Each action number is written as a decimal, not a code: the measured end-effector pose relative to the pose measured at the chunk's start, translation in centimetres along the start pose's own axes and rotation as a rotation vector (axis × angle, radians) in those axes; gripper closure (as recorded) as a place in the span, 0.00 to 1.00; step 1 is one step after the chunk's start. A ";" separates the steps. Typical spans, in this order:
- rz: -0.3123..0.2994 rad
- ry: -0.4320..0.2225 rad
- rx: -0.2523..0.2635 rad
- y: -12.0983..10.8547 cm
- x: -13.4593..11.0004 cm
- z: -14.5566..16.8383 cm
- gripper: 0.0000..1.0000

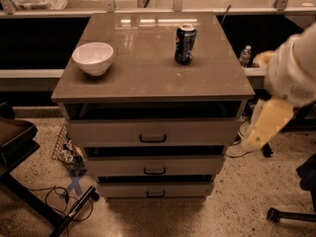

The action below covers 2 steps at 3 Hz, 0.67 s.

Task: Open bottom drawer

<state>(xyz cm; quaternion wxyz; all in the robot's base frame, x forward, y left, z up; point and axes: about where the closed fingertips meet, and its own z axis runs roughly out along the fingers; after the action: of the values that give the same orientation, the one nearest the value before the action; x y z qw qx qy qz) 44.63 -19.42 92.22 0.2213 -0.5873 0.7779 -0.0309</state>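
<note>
The cabinet stands in the middle of the camera view with three pale drawers. The bottom drawer is the lowest one, near the floor, with a small dark handle; its front sits back under the middle drawer. My arm comes in from the right edge as a white and pale yellow shape. The gripper is at its lower end, to the right of the cabinet at about top-drawer height and apart from every handle.
A white bowl and a dark soda can stand on the cabinet top. A water bottle stands behind at right. Cables and a dark stand leg lie on the floor at left; a chair base is at lower right.
</note>
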 end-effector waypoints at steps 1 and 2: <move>0.039 -0.083 -0.077 4.1 0.8 7.5 0.00; 0.066 -0.177 -0.129 8.5 1.1 14.7 0.00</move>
<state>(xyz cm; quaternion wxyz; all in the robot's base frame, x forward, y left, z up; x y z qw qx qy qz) 42.31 -14.72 75.98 0.2518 -0.5749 0.7746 0.0786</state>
